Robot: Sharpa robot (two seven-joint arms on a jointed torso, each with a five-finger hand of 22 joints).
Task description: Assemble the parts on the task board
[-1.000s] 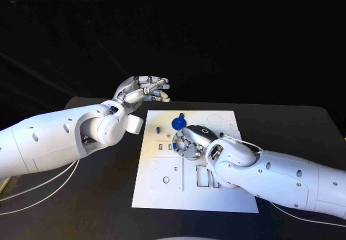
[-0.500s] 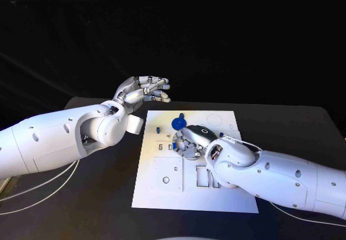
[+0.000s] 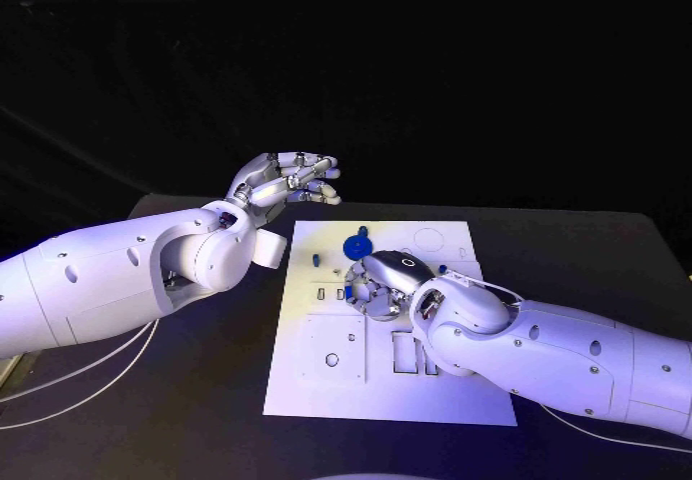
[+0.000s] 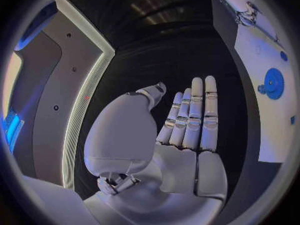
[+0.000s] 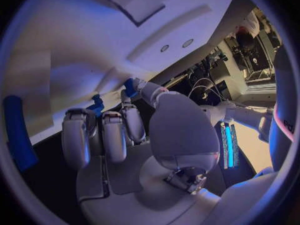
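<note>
Pressing down over the middle of the task board [image 3: 433,400], the right hand [image 3: 378,285] has its fingers curled in, and the right wrist view shows small blue parts [image 5: 130,87] at its fingertips, though whether it truly grips one I cannot tell. A blue gear [image 3: 355,245] sits just beyond it toward the board's far edge. Off the board's far left corner, the left hand [image 3: 286,180] hovers above the bench [image 3: 202,400], fingers straight, holding nothing.

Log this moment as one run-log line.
left hand: raised beyond board, holding nothing | right hand: fingers down on task board | blue gear: on board, untouched
</note>
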